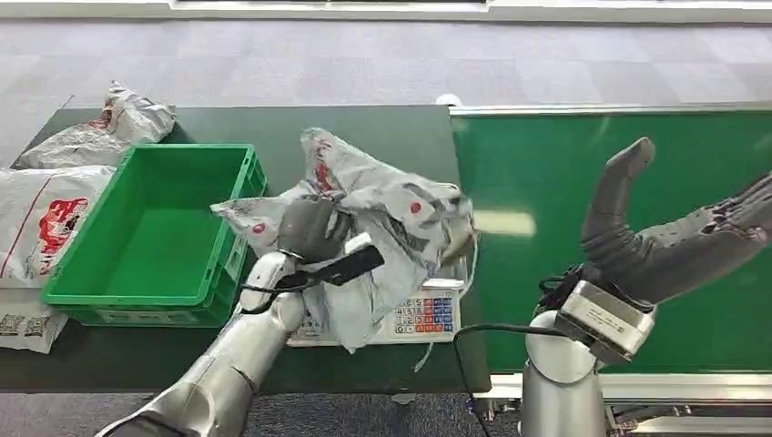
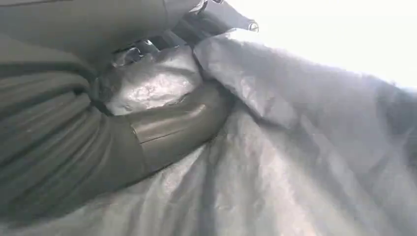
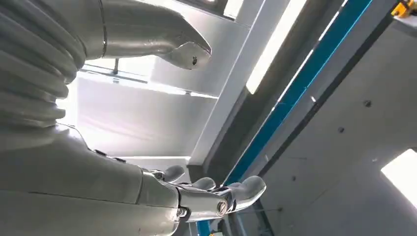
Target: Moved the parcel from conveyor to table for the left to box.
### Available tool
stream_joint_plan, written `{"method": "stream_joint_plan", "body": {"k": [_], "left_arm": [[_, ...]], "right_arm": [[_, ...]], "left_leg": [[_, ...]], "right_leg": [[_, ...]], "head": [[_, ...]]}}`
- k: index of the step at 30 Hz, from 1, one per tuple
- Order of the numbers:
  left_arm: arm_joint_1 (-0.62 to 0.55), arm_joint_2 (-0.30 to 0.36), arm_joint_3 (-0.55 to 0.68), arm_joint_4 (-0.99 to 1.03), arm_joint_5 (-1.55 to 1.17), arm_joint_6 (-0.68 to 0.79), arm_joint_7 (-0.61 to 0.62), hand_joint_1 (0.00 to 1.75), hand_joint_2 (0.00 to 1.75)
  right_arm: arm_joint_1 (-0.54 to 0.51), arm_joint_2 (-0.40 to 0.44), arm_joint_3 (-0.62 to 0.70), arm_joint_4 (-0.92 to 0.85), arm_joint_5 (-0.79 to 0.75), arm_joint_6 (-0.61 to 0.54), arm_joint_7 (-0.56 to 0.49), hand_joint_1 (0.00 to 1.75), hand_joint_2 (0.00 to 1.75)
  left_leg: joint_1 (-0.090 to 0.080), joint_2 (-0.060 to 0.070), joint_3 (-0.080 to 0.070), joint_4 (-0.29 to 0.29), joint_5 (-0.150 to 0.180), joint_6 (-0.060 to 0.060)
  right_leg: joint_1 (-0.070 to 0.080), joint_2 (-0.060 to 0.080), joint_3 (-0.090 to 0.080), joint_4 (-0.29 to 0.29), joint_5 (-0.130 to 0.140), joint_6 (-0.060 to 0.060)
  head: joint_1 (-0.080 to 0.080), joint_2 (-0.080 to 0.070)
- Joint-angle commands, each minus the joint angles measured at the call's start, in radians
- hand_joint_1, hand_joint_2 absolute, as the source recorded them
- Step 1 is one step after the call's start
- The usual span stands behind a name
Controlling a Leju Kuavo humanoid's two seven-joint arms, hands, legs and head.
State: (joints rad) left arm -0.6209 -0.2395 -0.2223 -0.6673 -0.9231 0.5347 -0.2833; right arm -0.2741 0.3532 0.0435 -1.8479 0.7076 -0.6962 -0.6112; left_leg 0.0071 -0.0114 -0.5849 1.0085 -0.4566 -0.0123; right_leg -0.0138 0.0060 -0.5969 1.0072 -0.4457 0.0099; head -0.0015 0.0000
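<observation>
Landmark: the green crate [image 1: 155, 232] on the dark table [image 1: 382, 127].
Parcel [image 1: 382, 214]: a grey poly mailer with red print, lifted just beside the crate's right wall, over a scale [image 1: 423, 319] with coloured keys; its lower folds drape down onto the scale.
Left hand [image 1: 314, 228]: grasping a bunch of the parcel's film; the left wrist view shows the thumb [image 2: 172, 123] pressed into crumpled plastic.
Right hand [image 1: 674, 241]: released, fingers spread, holding nothing, well to the right of the crate over the green conveyor [image 1: 583, 182].
Handling: looks light and limp, a soft bag with slack film. Likely slippery; it will sag and swing rather than hold shape. A fistful of gathered film near the bulk seems safer than a loose corner.
Other bags [image 1: 91, 137]: lying on the table behind and to the left of the crate.
Hard to tell: what is inside the parcel; how much film the fingers have caught; the scale's display, covered by the bag.
</observation>
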Motion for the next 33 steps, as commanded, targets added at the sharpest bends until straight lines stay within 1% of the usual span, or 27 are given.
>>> {"method": "stream_joint_plan", "body": {"k": [1,5,11,14,15,16,17,18,19,20,21,22,24,26,33], "left_arm": [[-0.027,0.12,0.269,-0.191,0.057,0.121,0.054,1.75,1.75],[-0.027,0.12,0.269,-0.191,0.057,0.121,0.054,1.75,1.75],[-0.022,0.117,0.276,-0.193,0.063,0.135,0.053,1.75,1.75],[-0.015,0.14,0.331,-0.204,0.075,0.163,0.055,1.75,1.75],[-0.006,0.143,0.375,-0.223,0.033,0.163,0.069,1.75,1.75],[0.007,0.143,0.45,-0.258,-0.134,0.163,0.134,1.75,1.75],[-0.003,0.166,0.49,-0.221,-0.343,0.163,0.26,1.75,1.75],[-0.014,0.189,0.491,-0.174,-0.457,0.163,0.346,1.64,1.75],[-0.05,0.227,0.499,-0.045,-0.57,0.157,0.461,1.69,1.75],[-0.07,0.255,0.493,0.029,-0.64,0.15,0.527,1.69,1.75],[-0.11,0.297,0.479,0.146,-0.633,0.162,0.576,1.75,1.75],[-0.126,0.324,0.496,0.207,-0.638,0.161,0.606,1.75,1.75],[-0.134,0.348,0.534,0.239,-0.611,0.163,0.612,1.75,1.75],[-0.13,0.366,0.569,0.24,-0.596,0.163,0.632,1.75,1.75],[-0.079,0.352,0.683,0.137,-0.558,0.163,0.612,1.75,1.75]], "right_arm": [[0.027,-0.004,-0.027,0.07,-0.041,-0.002,-0.043,0.0,1.75],[0.027,-0.004,-0.027,0.07,-0.041,-0.002,-0.043,0.0,1.75],[0.026,-0.004,-0.027,0.075,-0.042,-0.002,-0.044,0.0,1.75],[0.029,-0.004,-0.026,0.081,-0.043,-0.002,-0.041,0.0,1.75],[0.03,-0.004,-0.024,0.082,-0.041,-0.002,-0.039,0.0,1.75],[0.029,-0.004,-0.024,0.084,-0.041,-0.002,-0.037,0.0,1.75],[0.026,-0.004,-0.023,0.083,-0.04,-0.002,-0.03,0.0,1.75],[0.023,-0.004,-0.022,0.084,-0.04,-0.002,-0.027,0.0,1.75],[0.019,-0.004,-0.021,0.078,-0.036,-0.002,-0.019,0.0,1.75],[0.019,-0.004,-0.018,0.074,-0.037,-0.002,-0.016,0.0,1.75],[0.019,-0.004,-0.014,0.066,-0.036,-0.002,-0.012,0.0,1.75],[0.023,-0.004,-0.011,0.061,-0.043,-0.002,-0.019,0.0,1.75],[0.026,-0.004,-0.005,0.057,-0.054,-0.002,-0.027,0.0,1.75],[0.021,-0.004,0.005,0.055,-0.045,-0.002,-0.015,0.0,1.75],[0.013,-0.004,0.03,0.045,-0.006,-0.002,0.016,0.0,1.75]], "left_leg": [[0.002,0.005,0.002,-0.002,0.0,-0.001],[0.002,0.002,0.001,-0.002,0.001,-0.002],[0.002,0.001,0.0,-0.002,0.001,-0.001],[0.002,0.002,0.0,-0.002,0.001,-0.001],[0.002,0.002,0.0,-0.001,0.001,-0.002],[0.002,0.005,0.001,-0.003,0.001,-0.002],[0.002,0.005,0.001,-0.002,0.001,-0.002],[0.002,0.005,0.0,-0.002,0.001,-0.002],[0.002,0.007,0.002,-0.003,0.001,-0.002],[0.002,0.005,0.001,-0.002,0.001,-0.002],[0.001,0.004,0.001,-0.002,0.001,-0.002],[0.002,0.005,0.003,-0.004,0.001,-0.003],[0.001,0.005,0.002,-0.002,0.001,-0.003],[0.002,0.008,0.001,-0.003,0.002,-0.003],[0.003,0.007,-0.001,-0.002,0.002,-0.004]], "right_leg": [[0.002,0.004,0.0,-0.002,0.001,-0.002],[0.004,0.001,0.001,-0.003,0.001,-0.001],[0.003,0.001,0.001,-0.003,0.001,-0.001],[0.002,0.002,0.001,-0.002,0.001,-0.002],[0.002,0.002,0.0,-0.002,0.001,-0.001],[0.002,0.004,0.0,-0.003,0.001,-0.002],[0.002,0.005,0.0,-0.003,0.001,-0.002],[0.002,0.004,-0.001,-0.002,0.001,-0.002],[0.003,0.006,0.0,-0.003,0.002,-0.002],[0.003,0.005,0.0,-0.002,0.001,-0.002],[0.003,0.004,0.0,-0.001,0.0,-0.002],[0.003,0.004,0.001,-0.003,0.001,-0.002],[0.003,0.003,0.0,-0.001,0.0,-0.002],[0.004,0.006,-0.002,-0.002,0.002,-0.004],[0.006,0.006,-0.003,-0.001,0.002,-0.004]], "head": [[0.0,0.0],[0.0,0.0],[0.0,0.0],[0.0,0.0],[0.0,0.0],[0.0,0.0],[0.0,0.0],[0.0,0.0],[0.0,0.0],[0.0,0.0],[0.0,0.0],[0.0,0.0],[0.0,0.0],[0.0,0.0],[0.0,0.0]]}}
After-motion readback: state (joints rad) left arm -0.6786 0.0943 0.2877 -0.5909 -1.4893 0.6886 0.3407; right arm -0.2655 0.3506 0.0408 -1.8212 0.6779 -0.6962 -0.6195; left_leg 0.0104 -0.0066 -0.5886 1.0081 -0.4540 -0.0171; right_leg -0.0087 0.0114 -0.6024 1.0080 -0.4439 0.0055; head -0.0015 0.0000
